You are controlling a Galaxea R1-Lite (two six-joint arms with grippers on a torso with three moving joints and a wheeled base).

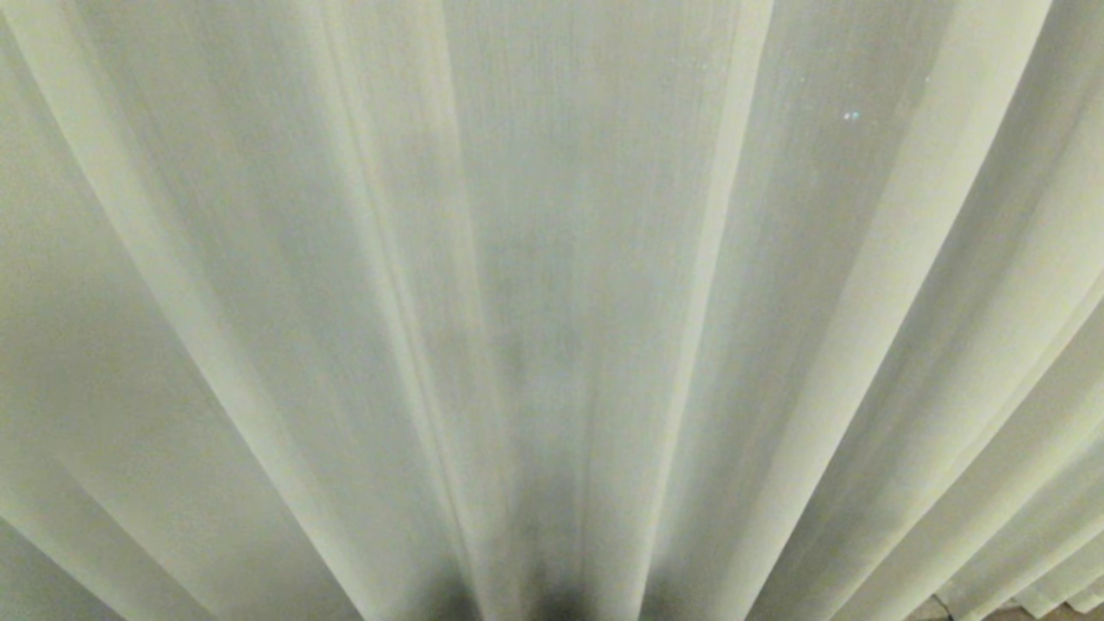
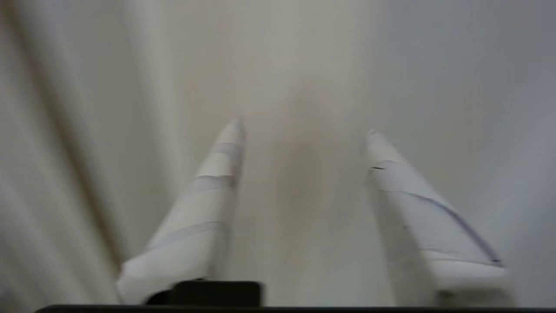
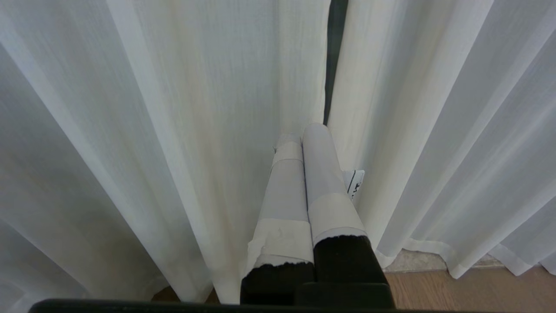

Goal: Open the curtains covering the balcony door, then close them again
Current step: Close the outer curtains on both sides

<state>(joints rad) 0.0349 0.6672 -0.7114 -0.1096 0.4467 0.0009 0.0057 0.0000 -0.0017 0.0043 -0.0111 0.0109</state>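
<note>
The curtains (image 1: pixel 552 259) fill the whole head view — cream, slightly sheer woven fabric falling in deep vertical pleats that fan out from the bottom centre, where a dark shadow shows through the weave. Neither arm appears in that view. At its lower right corner a sliver of floor (image 1: pixel 992 614) peeks out beneath the hemmed bottom edges.

The left gripper (image 2: pixel 304 128) hangs close in front of the cloth, its two white-wrapped fingers (image 2: pixel 208 195) spread well apart with nothing between them; the fabric behind is blurred, pale and lightly folded.

The right gripper (image 3: pixel 304 132) is low down near the wooden floor (image 3: pixel 469 287), pointed at the spot where the two panels meet. Its taped fingers (image 3: pixel 321 174) are pressed together side by side, holding nothing. Just past the tips a narrow dark slit (image 3: pixel 334 56) runs up between the hemmed inner edges of the panels — what lies behind it cannot be made out. A small white label (image 3: pixel 355 182) sticks out from the fabric beside the fingers.
</note>
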